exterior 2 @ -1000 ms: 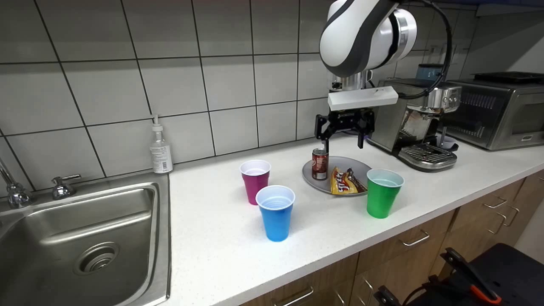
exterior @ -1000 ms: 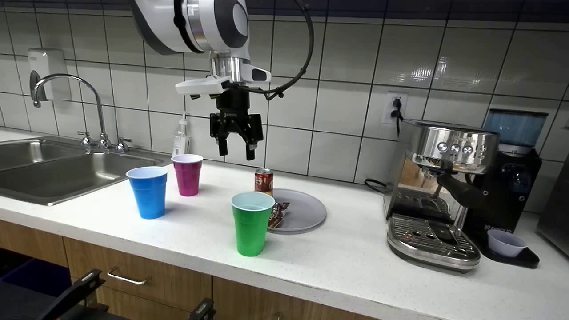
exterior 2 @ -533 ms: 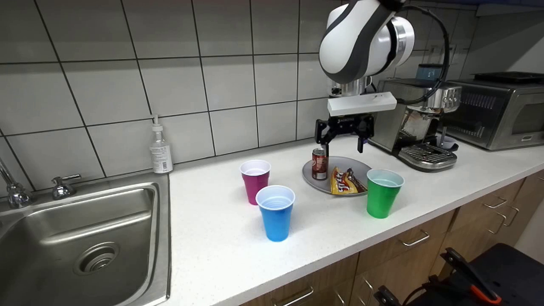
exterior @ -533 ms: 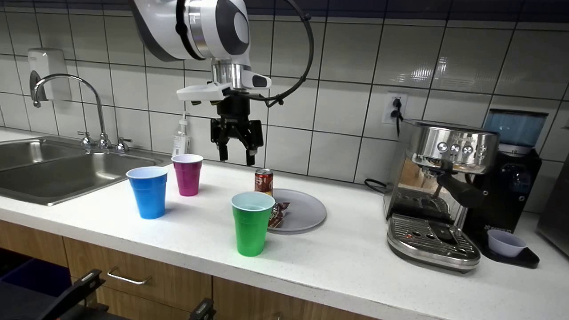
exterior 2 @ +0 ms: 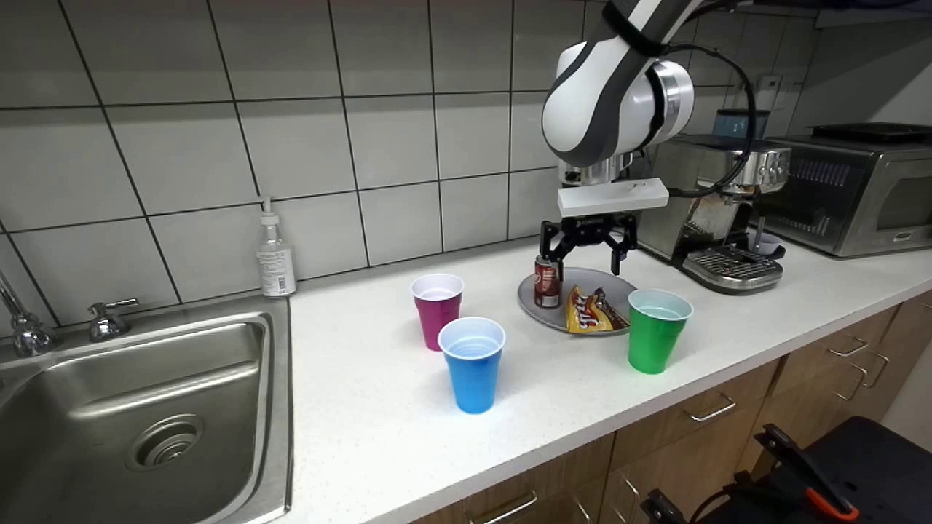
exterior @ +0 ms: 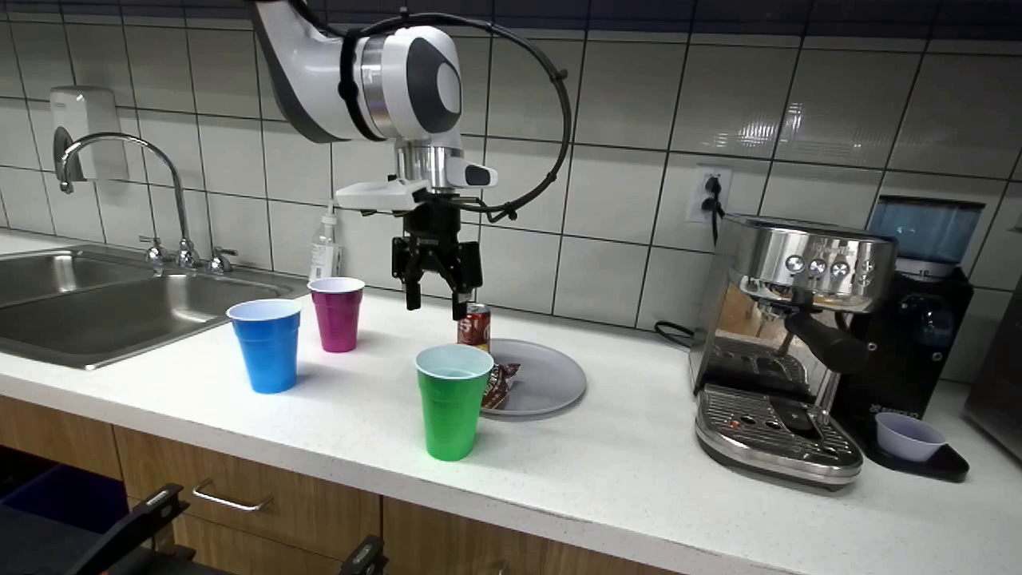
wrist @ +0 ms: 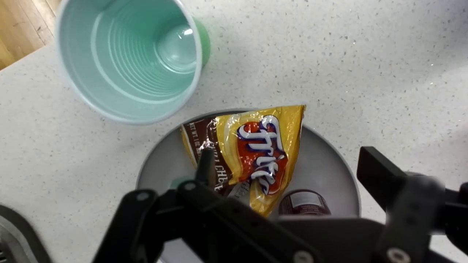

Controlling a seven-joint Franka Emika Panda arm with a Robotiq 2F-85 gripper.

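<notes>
This is a kitchen. In an exterior view, a steel double sink point(exterior: 152, 311) lies at frame left, an espresso machine point(exterior: 758, 343) stands at right, and a tiled wall point(exterior: 631, 104) runs behind.

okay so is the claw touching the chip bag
Apart. In an exterior view, the claw hangs above the chip bag, with gray plate showing between them.

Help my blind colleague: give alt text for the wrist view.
An open black gripper hovers over a round grey plate bearing a yellow-and-brown Fritos bag and a partly hidden dark red metal can. A green plastic cup stands at upper left.
</notes>
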